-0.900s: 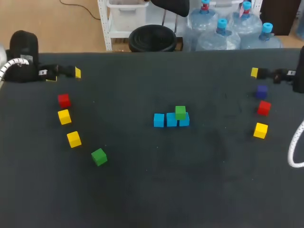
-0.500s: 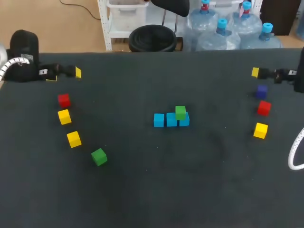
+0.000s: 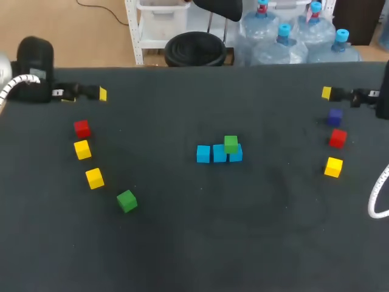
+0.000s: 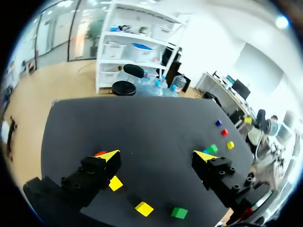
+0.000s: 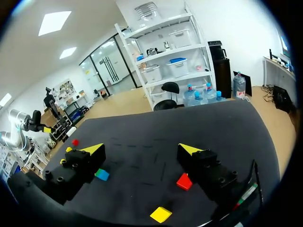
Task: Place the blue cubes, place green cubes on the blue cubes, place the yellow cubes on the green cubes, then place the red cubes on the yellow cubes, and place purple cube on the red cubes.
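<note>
Hovering at the desk (image 3: 182, 243) sides with left hand (image 4: 158, 153) and right hand (image 5: 142, 147) spread, pinching nothing. Finding blue cubes (image 3: 219, 153) lying in a row mid-desk, one green cube (image 3: 230, 143) sitting on top; second green cube (image 3: 126, 200), yellow cubes (image 3: 82, 149), red cubes (image 3: 81, 128), purple cube (image 3: 334, 117) lying unstacked.

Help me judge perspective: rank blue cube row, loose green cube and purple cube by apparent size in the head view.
1. blue cube row
2. loose green cube
3. purple cube, farther off, so true size unsure
</note>
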Action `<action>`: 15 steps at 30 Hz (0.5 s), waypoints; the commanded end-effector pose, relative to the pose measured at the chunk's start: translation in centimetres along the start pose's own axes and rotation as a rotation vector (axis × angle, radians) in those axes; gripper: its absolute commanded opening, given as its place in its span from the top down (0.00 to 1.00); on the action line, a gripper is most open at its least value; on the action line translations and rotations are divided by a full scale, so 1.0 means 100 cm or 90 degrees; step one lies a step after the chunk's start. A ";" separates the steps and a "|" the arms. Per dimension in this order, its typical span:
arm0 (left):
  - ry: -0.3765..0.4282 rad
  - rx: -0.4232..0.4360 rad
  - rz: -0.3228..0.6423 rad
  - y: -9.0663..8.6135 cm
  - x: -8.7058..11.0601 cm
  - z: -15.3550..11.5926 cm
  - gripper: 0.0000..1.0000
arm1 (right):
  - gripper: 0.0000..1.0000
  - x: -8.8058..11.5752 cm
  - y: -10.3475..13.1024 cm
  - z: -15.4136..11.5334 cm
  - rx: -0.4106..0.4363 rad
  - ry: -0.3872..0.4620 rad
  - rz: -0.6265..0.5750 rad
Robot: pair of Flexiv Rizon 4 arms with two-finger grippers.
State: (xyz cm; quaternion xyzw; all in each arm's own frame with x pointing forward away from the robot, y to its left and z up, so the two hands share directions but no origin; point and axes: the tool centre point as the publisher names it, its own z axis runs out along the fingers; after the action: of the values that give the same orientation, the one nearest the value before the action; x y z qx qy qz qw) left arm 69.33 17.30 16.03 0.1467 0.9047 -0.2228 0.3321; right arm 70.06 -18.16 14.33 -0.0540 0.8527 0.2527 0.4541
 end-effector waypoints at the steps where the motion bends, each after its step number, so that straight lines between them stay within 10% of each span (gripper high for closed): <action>1: 0.030 -0.009 0.041 -0.013 -0.012 -0.017 0.00 | 0.00 -0.001 0.000 0.000 0.000 0.002 0.000; 15: 0.176 -0.079 0.256 -0.046 0.012 -0.036 0.00 | 0.00 -0.001 0.000 0.000 0.000 0.002 0.000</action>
State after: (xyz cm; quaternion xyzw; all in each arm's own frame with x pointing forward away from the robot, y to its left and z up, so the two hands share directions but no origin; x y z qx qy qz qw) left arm 65.15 16.15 18.82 0.3262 0.8928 -0.1073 0.2917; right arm 70.07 -18.17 14.24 -0.0541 0.8520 0.2531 0.4551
